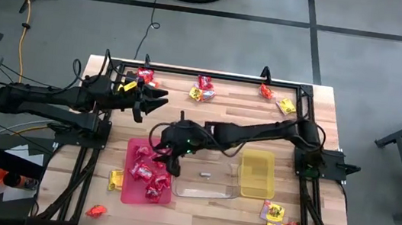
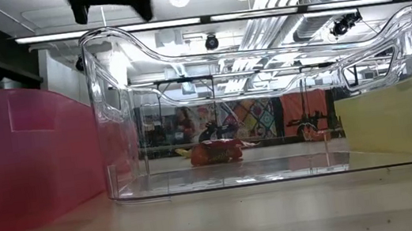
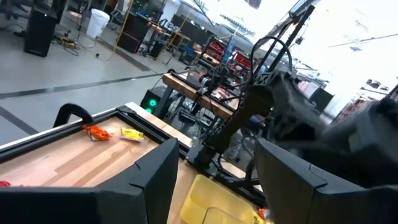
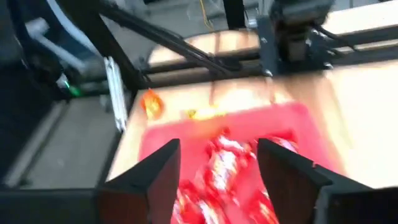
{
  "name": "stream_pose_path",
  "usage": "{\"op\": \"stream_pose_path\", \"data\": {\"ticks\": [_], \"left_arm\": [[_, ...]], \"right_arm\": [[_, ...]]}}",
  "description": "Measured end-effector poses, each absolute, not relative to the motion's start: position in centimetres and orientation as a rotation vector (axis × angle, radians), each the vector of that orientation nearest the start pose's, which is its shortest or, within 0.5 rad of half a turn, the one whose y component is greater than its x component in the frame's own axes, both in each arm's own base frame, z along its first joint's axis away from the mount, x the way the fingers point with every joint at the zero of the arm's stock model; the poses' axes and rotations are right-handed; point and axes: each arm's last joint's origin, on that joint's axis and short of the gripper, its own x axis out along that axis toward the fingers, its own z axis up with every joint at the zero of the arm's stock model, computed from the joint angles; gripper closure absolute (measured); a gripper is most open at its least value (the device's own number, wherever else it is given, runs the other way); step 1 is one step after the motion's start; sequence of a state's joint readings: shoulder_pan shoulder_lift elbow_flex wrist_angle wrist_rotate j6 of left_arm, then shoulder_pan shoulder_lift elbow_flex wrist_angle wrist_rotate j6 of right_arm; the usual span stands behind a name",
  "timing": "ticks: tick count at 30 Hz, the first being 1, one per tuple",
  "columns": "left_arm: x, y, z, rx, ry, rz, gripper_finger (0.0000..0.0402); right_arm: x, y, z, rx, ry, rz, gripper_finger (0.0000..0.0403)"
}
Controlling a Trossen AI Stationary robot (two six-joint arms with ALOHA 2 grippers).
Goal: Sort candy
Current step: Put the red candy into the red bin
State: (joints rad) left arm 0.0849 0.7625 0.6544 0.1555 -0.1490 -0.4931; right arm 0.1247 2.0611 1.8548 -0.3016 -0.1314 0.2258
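Right claw (image 1: 173,163) about half open, empty, hanging over the red tray (image 1: 126,192), red candy (image 1: 141,171) piled right beneath. Left claw (image 1: 158,98) about half open too (waiting near the far tabletop edge), nearest to the red packet (image 1: 145,74) just beyond it.

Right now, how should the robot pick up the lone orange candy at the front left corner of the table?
Probably straight down from above, pinching the orange candy across its narrower middle. It lies flat on bare wood, apart from the red tray and the yellow candy, so nothing crowds the tool.
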Motion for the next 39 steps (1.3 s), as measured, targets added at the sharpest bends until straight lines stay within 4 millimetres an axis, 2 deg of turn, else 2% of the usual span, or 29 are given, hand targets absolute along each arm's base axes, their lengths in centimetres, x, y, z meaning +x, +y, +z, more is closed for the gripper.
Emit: {"op": "stream_pose_path", "data": {"ticks": [5, 9, 13, 16, 20, 22, 25, 29, 32, 36, 39], "left_arm": [[17.4, 1.9, 32.3, -0.492, -0.101, 0.218, 0.0204], [17.5, 1.9, 32.2, -0.492, -0.092, 0.220, 0.0204], [17.5, 1.9, 32.0, -0.494, -0.074, 0.225, 0.0204], [17.7, 2.0, 31.9, -0.522, -0.067, 0.236, 0.0204], [18.2, 3.0, 31.3, -0.752, -0.069, 0.435, 0.0204], [18.1, 4.4, 31.9, -0.763, 0.009, 0.557, 0.0204], [17.5, 7.0, 33.8, -0.659, 0.193, 0.745, 0.0204], [17.0, 11.8, 33.6, -0.542, 0.472, 1.036, 0.0204], [16.5, 15.7, 31.5, -0.611, 0.591, 1.167, 0.0204], [16.2, 20.2, 26.7, -0.766, 0.782, 1.231, 0.0204], [16.2, 22.9, 23.7, -0.840, 0.860, 1.277, 0.0204]], "right_arm": [[45.2, 4.3, 32.5, 0.124, 0.688, 0.139, 0.0172], [42.2, 3.0, 33.3, 0.058, 0.821, 0.045, 0.0171], [38.6, 2.2, 32.8, 0.046, 0.893, -0.055, 0.0171], [35.5, 1.9, 32.0, 0.112, 0.879, -0.132, 0.0171], [31.0, 2.0, 29.8, 0.300, 0.822, -0.235, 0.0171], [29.3, 2.2, 28.8, 0.401, 0.774, -0.259, 0.0171], [27.5, 2.7, 27.6, 0.524, 0.703, -0.268, 0.0171], [26.4, 2.9, 26.5, 0.627, 0.652, -0.275, 0.0171], [26.4, 3.0, 26.0, 0.663, 0.644, -0.285, 0.0171], [26.5, 3.2, 25.9, 0.683, 0.640, -0.288, 0.0171], [26.6, 3.4, 26.1, 0.704, 0.620, -0.281, 0.0171]]}}
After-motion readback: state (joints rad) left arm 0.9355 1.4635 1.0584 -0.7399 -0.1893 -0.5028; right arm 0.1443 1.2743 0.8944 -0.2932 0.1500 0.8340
